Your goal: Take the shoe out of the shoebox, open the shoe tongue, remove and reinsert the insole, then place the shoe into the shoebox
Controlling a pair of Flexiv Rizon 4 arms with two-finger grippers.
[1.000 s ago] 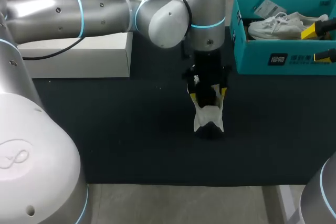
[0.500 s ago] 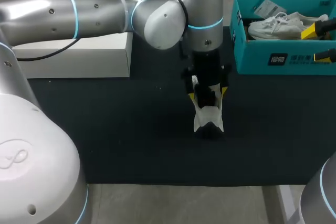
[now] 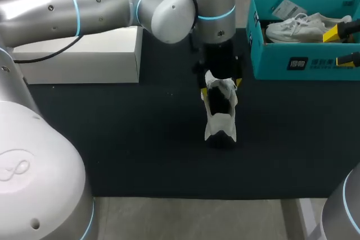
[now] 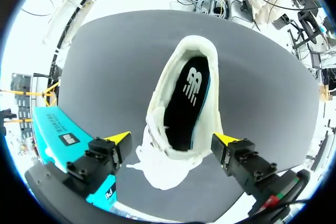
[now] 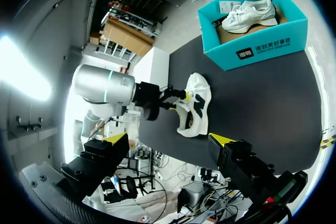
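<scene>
Near the middle of the dark surface [image 3: 140, 139], a white shoe [image 3: 220, 113] is lying out of its box, with its heel end pointing toward the near edge and its laced front under the left arm [image 3: 101, 7]. That arm's jaws are standing spread, one on each side of the shoe's front. From the left wrist view, one tip is sitting close against the shoe's side, while the other is showing a gap, so they are pinching nothing. The tongue end [image 4: 168, 169] is bunching up just beneath them. The dark insole [image 4: 186, 103] is lying flat inside the open collar.

Judging from this, the take-out step is done and the tongue-opening step is in hand, with the insole not yet pulled. The next move is probably calling for the left jaws to draw back off the shoe, empty, and leave it lying there. After that, one tip will need to get down inside the collar to catch the insole's edge without dragging the whole shoe along.

The right arm's jaws are hanging spread and empty by the right edge, next to the teal shoebox [image 3: 281, 63]. The box is sitting at the far right corner and is holding a second white shoe [image 3: 295, 26]. A white box [image 3: 84, 57] is resting along the far left edge.
</scene>
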